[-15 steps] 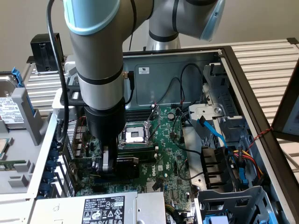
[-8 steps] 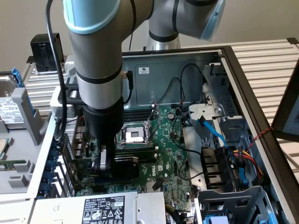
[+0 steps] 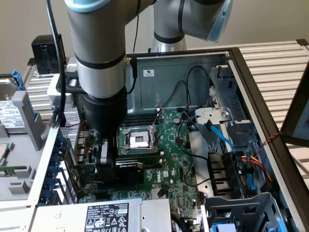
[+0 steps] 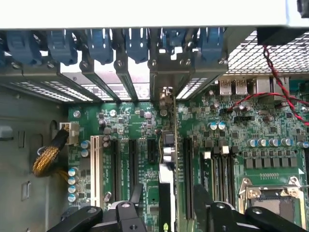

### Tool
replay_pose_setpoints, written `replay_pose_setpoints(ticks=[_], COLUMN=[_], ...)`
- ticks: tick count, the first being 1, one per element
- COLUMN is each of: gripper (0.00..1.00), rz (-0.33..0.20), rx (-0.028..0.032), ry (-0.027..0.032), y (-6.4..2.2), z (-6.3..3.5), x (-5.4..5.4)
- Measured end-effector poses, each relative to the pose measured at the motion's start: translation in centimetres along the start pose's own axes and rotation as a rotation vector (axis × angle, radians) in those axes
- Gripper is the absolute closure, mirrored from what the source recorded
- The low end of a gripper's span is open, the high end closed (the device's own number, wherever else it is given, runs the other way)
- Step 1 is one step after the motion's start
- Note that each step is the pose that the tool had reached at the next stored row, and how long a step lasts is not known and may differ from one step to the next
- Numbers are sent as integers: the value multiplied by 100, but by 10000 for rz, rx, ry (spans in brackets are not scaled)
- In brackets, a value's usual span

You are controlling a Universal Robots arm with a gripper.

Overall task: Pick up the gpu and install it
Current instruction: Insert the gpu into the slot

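a robot arm reaches down into an open computer case. its gripper (image 4: 166, 212) stands with jaws apart, straddling the gpu (image 4: 167, 159) without clamping it. the gpu stands on edge in a slot of the motherboard (image 4: 241, 130), directly below the gripper. seen from the gripper, its long axis runs from six o'clock to twelve, ending at the rear brackets (image 4: 164, 72).

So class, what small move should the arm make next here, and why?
Probably lift straight up: the gripper is open, its fingers stand clear of the gpu, and the card stands upright in a motherboard slot.
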State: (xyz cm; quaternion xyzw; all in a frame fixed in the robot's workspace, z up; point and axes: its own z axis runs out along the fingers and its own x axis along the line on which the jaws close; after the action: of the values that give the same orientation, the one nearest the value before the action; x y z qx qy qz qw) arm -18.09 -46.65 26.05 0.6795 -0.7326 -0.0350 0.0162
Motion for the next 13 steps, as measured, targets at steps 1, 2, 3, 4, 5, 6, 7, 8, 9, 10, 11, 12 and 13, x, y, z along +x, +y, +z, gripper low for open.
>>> replay_pose_setpoints(ticks=[1, 2, 3, 4, 5, 6, 7, 8, 9, 10, 11, 12, 13], gripper=[46, 46, 46, 46, 46, 46, 46, 46, 46, 46, 46, 46, 46], rz=[0, 1, 1, 2, 1, 2, 2, 2, 3, 4, 3, 3, 4], rx=[0, 1, 1, 1, 1, 2, 2, 2, 3, 3, 5, 4, 4], ry=[7, 12, 14, 17, 18, 19, 22, 25, 30, 30, 23, 23, 23], y=[4, 8, 12, 16, 20, 25, 30, 34, 39, 42, 41, 42, 41], z=[-45, -91, -137, -180, -227, -271, -319, -364, -397, -402, -402, -402, -402], x=[-1, -2, -3, -4, -5, -6, -7, -8, -9, -9, -9, -9, -9])
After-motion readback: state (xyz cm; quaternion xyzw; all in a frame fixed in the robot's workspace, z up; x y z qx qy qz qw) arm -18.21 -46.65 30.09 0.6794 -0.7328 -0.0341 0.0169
